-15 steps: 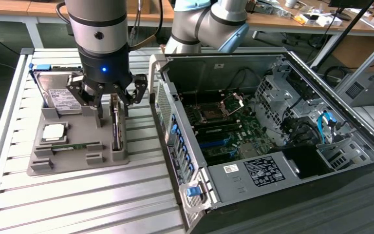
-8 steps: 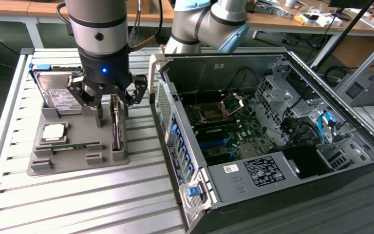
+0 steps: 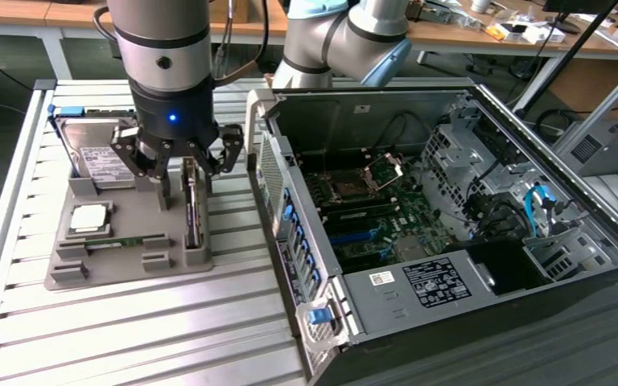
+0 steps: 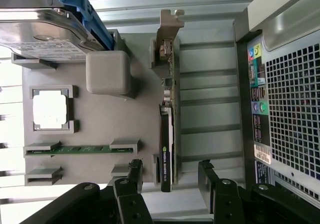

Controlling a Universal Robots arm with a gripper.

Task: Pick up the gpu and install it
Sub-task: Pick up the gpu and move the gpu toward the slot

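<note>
The gpu is a thin black card standing on edge in the grey holder tray, its silver bracket at the far end. My gripper hangs directly over the card's bracket-free end and is open. In the wrist view the gpu runs between the two black fingers, with a gap on each side, so the gripper straddles it without touching. Nothing is held.
The tray also carries a silver hard drive, a square processor and a green memory stick. The opened computer case lies close on the exterior view's right, its perforated rear panel beside the tray.
</note>
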